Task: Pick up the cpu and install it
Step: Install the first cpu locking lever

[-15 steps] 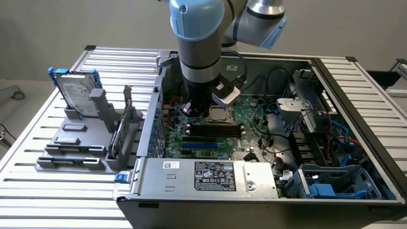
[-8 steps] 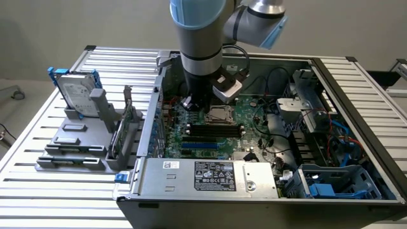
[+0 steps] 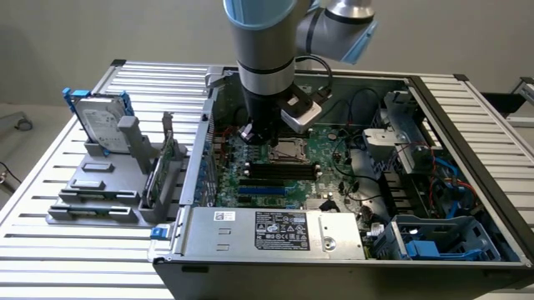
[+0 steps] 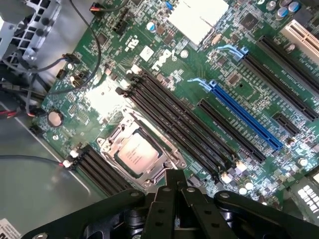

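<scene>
The cpu lies flat in its socket on the green motherboard, inside the open computer case; its dull metal top faces up, and the socket's metal frame surrounds it, with the retaining frame lying flat around the chip. It looks light, thin and rigid, with a smooth top that offers little friction. I judge it fragile on the underside, where contacts meet the socket, so any hold belongs on its thin opposite edges, kept level and never pressed down hard.

Black memory slots run just beside the socket, and a blue slot lies farther off.

The hand is pressed together and holds nothing; its tip sits just beside the socket's edge, apart from the chip. In the exterior view the arm stands nearly upright, reaching straight down into the case with the hand low over the board, next to the socket. The case rests on a slatted bench.
</scene>
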Controlling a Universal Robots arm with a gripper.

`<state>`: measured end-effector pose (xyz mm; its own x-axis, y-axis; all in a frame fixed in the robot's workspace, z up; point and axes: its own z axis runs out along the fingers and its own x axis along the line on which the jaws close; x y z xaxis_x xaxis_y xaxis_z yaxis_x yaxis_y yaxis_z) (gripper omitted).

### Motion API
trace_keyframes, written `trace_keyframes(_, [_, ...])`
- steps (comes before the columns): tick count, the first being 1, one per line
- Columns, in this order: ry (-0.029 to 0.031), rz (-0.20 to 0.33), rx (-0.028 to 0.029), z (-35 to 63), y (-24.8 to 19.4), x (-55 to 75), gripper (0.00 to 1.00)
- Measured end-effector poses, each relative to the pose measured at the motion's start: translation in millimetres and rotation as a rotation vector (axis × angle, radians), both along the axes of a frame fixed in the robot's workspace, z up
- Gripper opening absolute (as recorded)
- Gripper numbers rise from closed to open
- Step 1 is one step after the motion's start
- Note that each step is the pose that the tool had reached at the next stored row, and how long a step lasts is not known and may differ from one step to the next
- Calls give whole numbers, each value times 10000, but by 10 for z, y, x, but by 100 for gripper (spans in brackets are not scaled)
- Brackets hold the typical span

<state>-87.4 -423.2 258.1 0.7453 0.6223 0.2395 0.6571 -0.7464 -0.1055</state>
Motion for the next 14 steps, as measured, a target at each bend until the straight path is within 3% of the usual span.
trace_keyframes(14, [-2, -103, 5, -178, -5, -2, 11])
